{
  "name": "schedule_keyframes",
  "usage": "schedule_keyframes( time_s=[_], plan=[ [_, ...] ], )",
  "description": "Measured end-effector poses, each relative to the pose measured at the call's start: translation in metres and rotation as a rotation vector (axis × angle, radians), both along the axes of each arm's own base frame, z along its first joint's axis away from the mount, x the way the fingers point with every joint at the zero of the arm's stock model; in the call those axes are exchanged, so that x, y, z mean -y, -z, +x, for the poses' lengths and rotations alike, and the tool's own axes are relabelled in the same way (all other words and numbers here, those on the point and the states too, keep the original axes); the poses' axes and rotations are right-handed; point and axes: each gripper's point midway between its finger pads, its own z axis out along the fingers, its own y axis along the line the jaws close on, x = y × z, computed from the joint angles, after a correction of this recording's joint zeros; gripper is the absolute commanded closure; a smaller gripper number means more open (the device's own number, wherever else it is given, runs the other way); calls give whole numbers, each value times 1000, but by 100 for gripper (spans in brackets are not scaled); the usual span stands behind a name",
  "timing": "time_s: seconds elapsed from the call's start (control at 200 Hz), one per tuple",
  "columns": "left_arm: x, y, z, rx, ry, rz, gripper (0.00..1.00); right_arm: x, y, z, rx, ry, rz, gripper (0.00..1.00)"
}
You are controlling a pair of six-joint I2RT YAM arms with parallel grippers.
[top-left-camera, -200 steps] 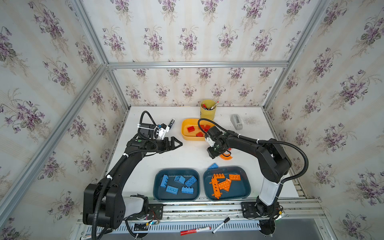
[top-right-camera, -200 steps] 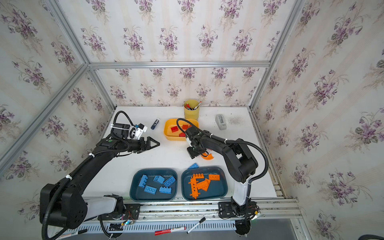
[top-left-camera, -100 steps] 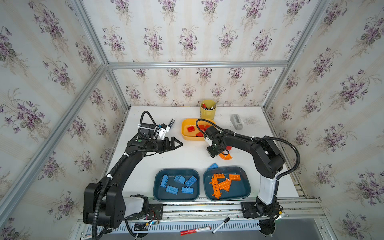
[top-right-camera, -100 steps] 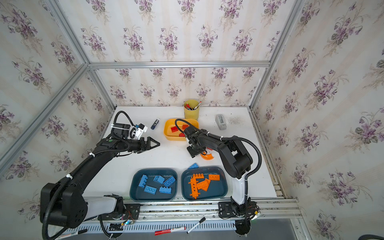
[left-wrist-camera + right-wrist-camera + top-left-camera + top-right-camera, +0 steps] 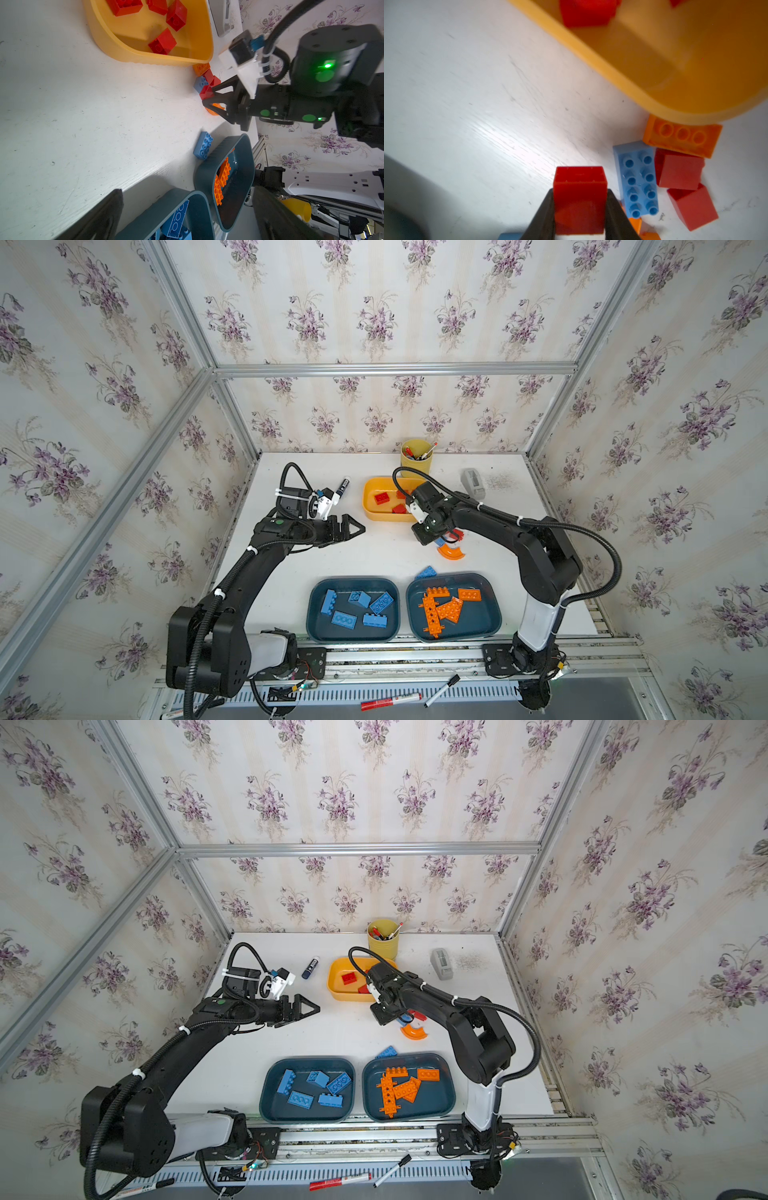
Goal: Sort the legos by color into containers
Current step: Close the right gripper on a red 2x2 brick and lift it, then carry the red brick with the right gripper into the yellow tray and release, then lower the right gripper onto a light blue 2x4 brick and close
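your right claw (image 5: 580, 194) is clamped on a red brick (image 5: 579, 178) just near of the yellow tub (image 5: 654, 87), beside loose bricks (image 5: 636, 178) on the table (image 5: 488, 104). your left claw (image 5: 356, 526) hangs wide apart, left of that tub.

At the table's (image 5: 291, 572) front edge, 2 teal tubs (image 5: 353, 580) hold blue legos (image 5: 343, 619) and orange legos (image 5: 449, 608); yellow tub (image 5: 386, 517) holds red legos (image 5: 381, 497).

The red brick (image 5: 579, 199) near the yellow tub (image 5: 695, 72) is glossy, smooth plastic; the tub is plastic with a duller sheen; the table (image 5: 488, 93) under the tub is matt white with fine wood-like grain and grey scuffs. A teal tub (image 5: 205, 172) well apart from the yellow tub is satin plastic, its outer wall finely ribbed.
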Motion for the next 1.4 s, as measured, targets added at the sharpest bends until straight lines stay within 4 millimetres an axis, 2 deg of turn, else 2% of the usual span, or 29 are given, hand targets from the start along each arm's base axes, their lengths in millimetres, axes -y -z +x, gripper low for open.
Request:
schedule_keyframes(
  time_s=[0.14,0.245,0.51,0.68,0.725,0.765,0.795,0.94,1.004,1.119,1.254,1.399],
  plan=[
    [0,-1,1,3,-2,0,1,-22,-37,26,80,-30,92,74],
    [-1,-3,2,10,-3,-1,1,-39,-46,55,126,-53,119,74],
    [-1,-10,3,34,-8,1,1,-65,-36,112,176,-79,123,67],
    [-2,-11,5,37,-11,5,1,-68,-14,133,166,-70,97,47],
    [-2,-11,5,37,-12,5,1,-68,-11,135,162,-75,92,37],
    [-2,-12,6,38,-12,5,1,-66,-9,134,153,-73,86,29],
    [-2,-12,6,39,-12,5,1,-65,-10,133,149,-74,82,27],
    [-2,-12,6,41,-13,6,1,-57,-24,118,150,-92,80,28],
    [-2,-12,6,41,-13,6,1,-46,-35,106,140,-97,104,29],
    [-2,-11,7,36,-13,6,1,-10,-45,82,127,-65,92,31],
    [-2,-7,8,23,-13,8,1,10,-39,38,57,-112,92,33],
    [-2,-5,8,17,-12,8,1,39,-20,13,-5,-102,52,37]
  ],
)
